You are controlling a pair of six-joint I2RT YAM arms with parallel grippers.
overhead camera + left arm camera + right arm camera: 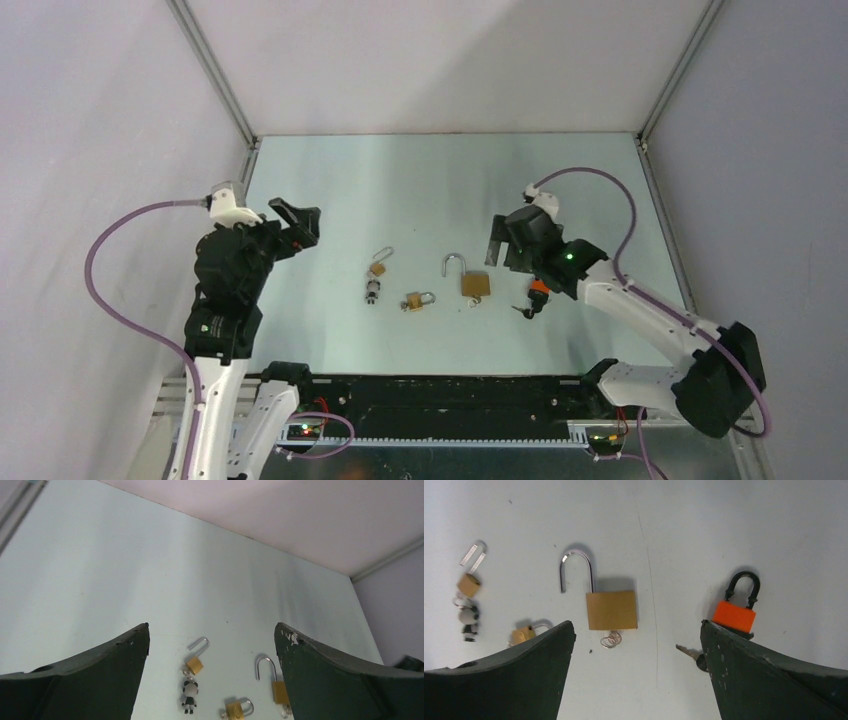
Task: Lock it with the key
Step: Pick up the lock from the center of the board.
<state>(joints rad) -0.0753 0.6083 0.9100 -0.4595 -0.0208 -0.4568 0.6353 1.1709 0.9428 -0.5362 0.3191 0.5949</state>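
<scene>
A large brass padlock [611,610] lies flat with its shackle swung open and a wire ring [611,640] at its base. To its right lies an orange padlock [734,616] whose black shackle is down. A key [686,651] with a dark head rests beside it, partly hidden by my right finger. My right gripper [637,624] hovers open above the gap between these locks, holding nothing. My left gripper [211,627] is open and empty, raised at the left [300,225], well short of the locks.
A small brass padlock [195,665] with an open shackle has a panda charm [189,695] attached. Another small brass padlock [235,709] lies nearer the arms. White walls and metal rails enclose the table [420,180].
</scene>
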